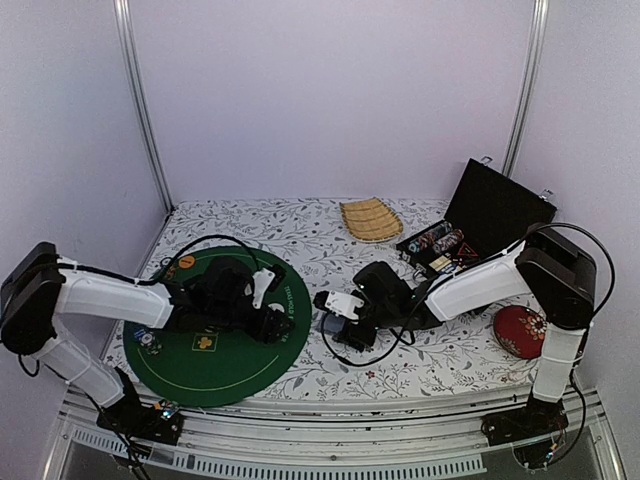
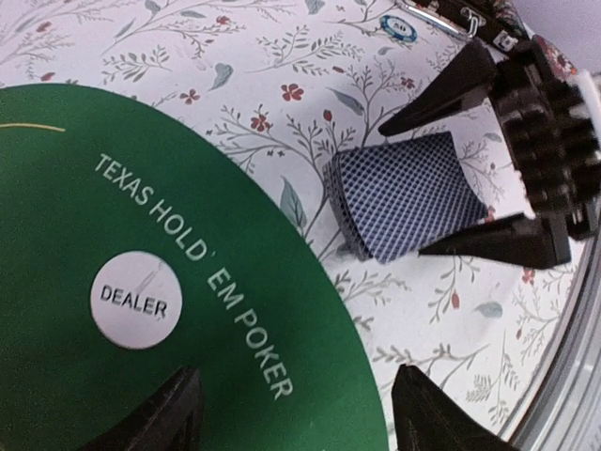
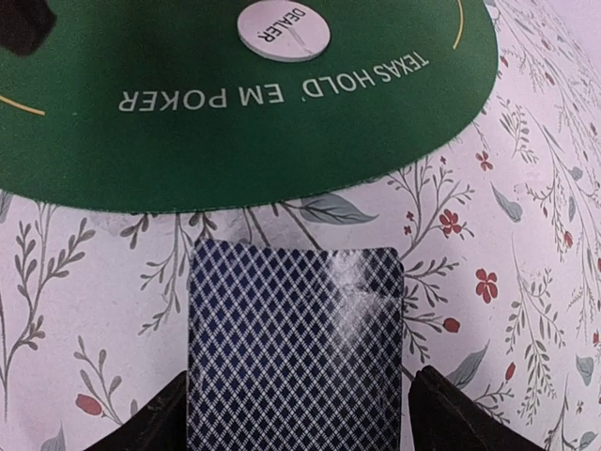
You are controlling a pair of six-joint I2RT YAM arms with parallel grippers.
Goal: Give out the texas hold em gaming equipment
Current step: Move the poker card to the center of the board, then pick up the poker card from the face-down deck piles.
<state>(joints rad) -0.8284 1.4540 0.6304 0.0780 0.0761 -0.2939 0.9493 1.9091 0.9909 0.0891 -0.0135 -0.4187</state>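
I look down on the table (image 1: 400, 372), covered in a white cloth printed with leaves and small red flowers. The round green mat (image 1: 215, 365) lies on its left half, lettered TEXAS HOLD'EM POKER along the rim. My left arm (image 1: 110, 298) reaches across the mat from the left. My right arm (image 1: 480, 285) comes in from the right and bends low toward the middle of the table. At the back right a black case (image 1: 495, 210) stands with its lid up and rows of chips (image 1: 437, 240) in its bottom half. A round red patterned cushion (image 1: 520, 332) sits near the right arm's base, and a tan woven tray (image 1: 370, 218) rests on the cloth at the back, left of the case. The deck of cards (image 3: 296, 348) lies on the cloth just off the mat's right edge, blue-checked backs up, the stack slightly skewed. The right gripper (image 3: 300, 376) straddles it, one finger close along each long side. The jaws are open, not pinching the deck but only standing beside it. The left gripper (image 2: 299, 376) hovers over the mat's right part with its jaws spread wide and only green felt between them. The white dealer button (image 2: 136, 299) lies flat on the mat, just inside the lettering. One white-and-blue chip (image 2: 401, 26) rests on the cloth beyond the deck, near the case.
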